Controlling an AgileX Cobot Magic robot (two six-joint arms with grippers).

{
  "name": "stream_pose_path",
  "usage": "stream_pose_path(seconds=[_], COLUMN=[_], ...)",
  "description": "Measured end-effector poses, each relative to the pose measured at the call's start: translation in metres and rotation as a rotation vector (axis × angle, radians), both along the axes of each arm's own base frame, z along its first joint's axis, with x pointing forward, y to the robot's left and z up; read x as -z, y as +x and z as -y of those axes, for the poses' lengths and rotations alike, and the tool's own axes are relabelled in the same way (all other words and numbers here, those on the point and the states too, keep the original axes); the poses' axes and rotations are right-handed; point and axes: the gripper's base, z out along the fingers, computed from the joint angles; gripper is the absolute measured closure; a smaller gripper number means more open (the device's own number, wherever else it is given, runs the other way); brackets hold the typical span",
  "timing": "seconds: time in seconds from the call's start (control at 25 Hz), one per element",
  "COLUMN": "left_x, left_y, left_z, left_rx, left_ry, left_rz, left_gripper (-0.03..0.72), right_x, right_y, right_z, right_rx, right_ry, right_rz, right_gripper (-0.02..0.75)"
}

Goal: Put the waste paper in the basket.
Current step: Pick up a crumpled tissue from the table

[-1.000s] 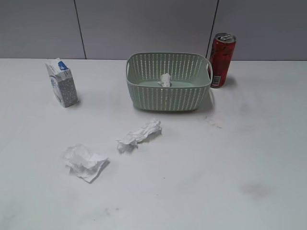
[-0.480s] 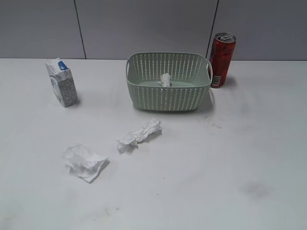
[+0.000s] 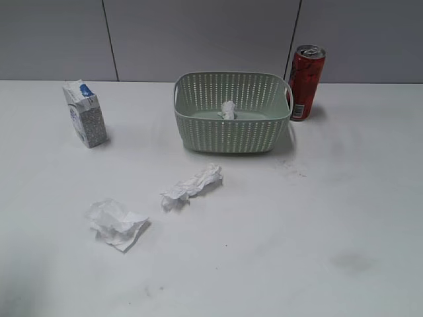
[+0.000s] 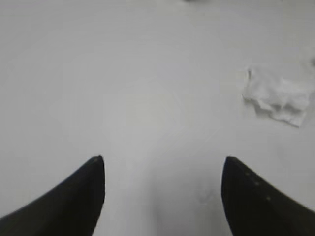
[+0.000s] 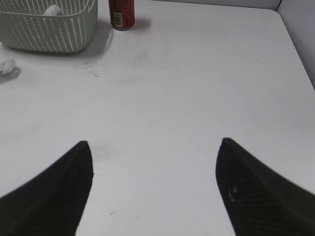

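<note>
The left gripper (image 4: pixel 163 169) hung over bare table (image 4: pixel 123 73) with its jaws spread wide and nothing between them. The flattened wad of waste paper (image 4: pixel 275 93) lay ahead of it and off to its right, well clear of the fingertips. The right gripper (image 5: pixel 153 152) was likewise parted and empty over its own side of the table; the basket (image 5: pixel 49 29) stood far ahead of it to its left, with the red can (image 5: pixel 121 12) just beside the basket's right end.

By my judgement the step in hand was the reach for the next wad, and the left arm was the better placed for it. To do it well, the gripper should swing right until the flattened wad sits midway between the jaws, then come down close to the table so the tips bracket the crumpled bulk — a pinch on a loose corner would likely let the tissue slide out on the way.

Counted: three wads in all. One (image 3: pixel 228 109) already lay inside the basket, while the flattened wad and a longer twisted one (image 3: pixel 192 187) remained on the table — two to go. One basket, one red can, one blue-and-white carton (image 3: pixel 84 113), two grippers.
</note>
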Motion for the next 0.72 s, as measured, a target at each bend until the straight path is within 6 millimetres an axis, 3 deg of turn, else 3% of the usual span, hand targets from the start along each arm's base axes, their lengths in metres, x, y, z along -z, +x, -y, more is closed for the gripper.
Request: stream_pose_path(seconds=[0.32, 0.52, 0.72], left_x=[0.017, 0.032, 0.065], left_y=[0.063, 0.083, 0.101], left_z=[0.044, 0.092, 0.129], left_rx=[0.21, 0.381, 0.466], left_ry=[-0.008, 0.045, 0.082], left_rz=[-0.16, -0.213, -0.309], left_gripper=[0.127, 0.127, 0.105], right_x=[0.0, 0.0, 0.0], right_y=[0.0, 0.0, 0.0], right_z=[0.0, 0.0, 0.0], right_rx=[0.0, 0.0, 0.0], right_ry=[0.0, 0.001, 0.001], right_rz=[0.0, 0.0, 0.0], right_gripper=[0.149, 0.149, 0.149])
